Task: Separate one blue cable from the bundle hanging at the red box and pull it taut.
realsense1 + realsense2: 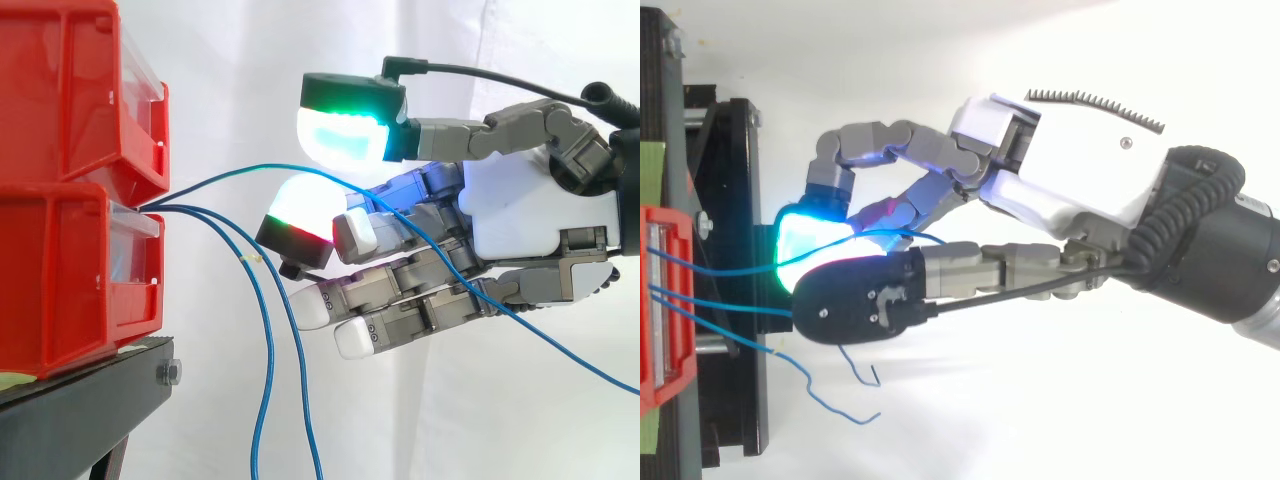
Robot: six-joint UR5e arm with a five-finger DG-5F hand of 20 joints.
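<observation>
Three thin blue cables come out of the lower red bin (60, 290) (662, 300) at the left. One blue cable (232, 175) (730, 270) arcs up and right, away from the others. It runs between my hand's (520, 210) (1070, 170) green-glowing thumb pad (345, 130) and a red-and-white finger pad (300, 210), which close on it. Past the pinch it slants down across the hand to the lower right. This cable still bows, not straight. The other two cables (268, 330) (810, 388) hang loose below the bin. The lower fingers reach toward the bin, holding nothing.
A second red bin (70, 90) sits on top of the lower one, both on a black stand (90, 400) (735, 200). A white curtain hangs behind. The hand's lower fingertips are about a hand's width from the bin front.
</observation>
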